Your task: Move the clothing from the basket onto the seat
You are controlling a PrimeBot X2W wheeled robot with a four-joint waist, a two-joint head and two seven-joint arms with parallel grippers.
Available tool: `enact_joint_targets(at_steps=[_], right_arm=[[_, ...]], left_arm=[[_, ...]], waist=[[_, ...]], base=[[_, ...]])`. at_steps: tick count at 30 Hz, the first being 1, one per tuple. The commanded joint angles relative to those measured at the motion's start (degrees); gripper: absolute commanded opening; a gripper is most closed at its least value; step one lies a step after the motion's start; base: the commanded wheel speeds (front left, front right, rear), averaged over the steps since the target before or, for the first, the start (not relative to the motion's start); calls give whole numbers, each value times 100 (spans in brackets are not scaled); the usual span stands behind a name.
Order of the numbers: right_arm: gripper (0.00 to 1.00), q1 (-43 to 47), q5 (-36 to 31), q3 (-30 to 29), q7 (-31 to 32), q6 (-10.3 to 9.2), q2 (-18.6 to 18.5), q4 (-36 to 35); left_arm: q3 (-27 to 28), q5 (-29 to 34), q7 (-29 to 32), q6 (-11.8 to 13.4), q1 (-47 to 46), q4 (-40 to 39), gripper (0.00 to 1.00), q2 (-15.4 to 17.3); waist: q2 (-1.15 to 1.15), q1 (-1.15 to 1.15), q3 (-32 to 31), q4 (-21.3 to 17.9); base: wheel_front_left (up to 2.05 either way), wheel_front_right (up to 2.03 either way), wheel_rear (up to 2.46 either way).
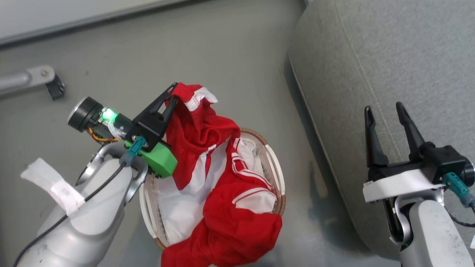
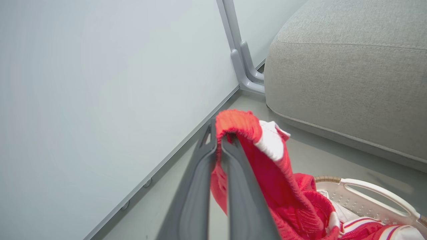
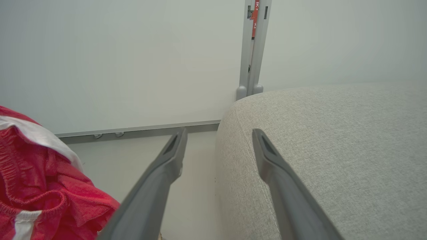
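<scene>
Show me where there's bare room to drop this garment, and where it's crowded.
Free: the seat, its top bare from the stitched seam inward, by the open right gripper; also the floor strip between basket and seat. Crowded: the basket, heaped with clothing, the left gripper shut on one piece above it.

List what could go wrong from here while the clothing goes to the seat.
1. The left gripper pinches only a small fold of the clothing; it could slip out mid-carry.
2. Much of the clothing hangs into and over the basket, so lifting may snag on the rim or drag the basket.
3. The open right gripper hovers at the edge of the seat, possibly in the cloth's path.
</scene>
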Motion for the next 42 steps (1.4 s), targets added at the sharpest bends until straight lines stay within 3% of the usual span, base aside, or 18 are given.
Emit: enact_joint_targets(at_steps=[1,9,17,28,42], right_arm=[[100,149,-54,26,-28,-4,-22,44],[100,327,-104,290,-28,-4,-22,87],[100,344,-245,636,-28,-4,-22,135],[100,49,-228,1309,-28,-4,-20,205],[100,-1190,-352,2935,-28,-5,-26,407]], left_arm=[[-44,-44,61,-36,-116,-84,0,45],[-157,-137,495,-139,-732,-568,0,352],[-132,-296,739,-178,-1343,-916,0,438],[-192,-368,858,-170,-1930,-771,0,163],[-469,-465,937,-171,-2131,-769,0,-255]], waist=[[0,0,-882,197],[0,0,-1483,100],[0,0,-1747,56],[0,0,-1928,99],[0,0,-1976,231]], base=[[0,0,0],[0,0,0],[0,0,0],[0,0,0],[0,0,0]])
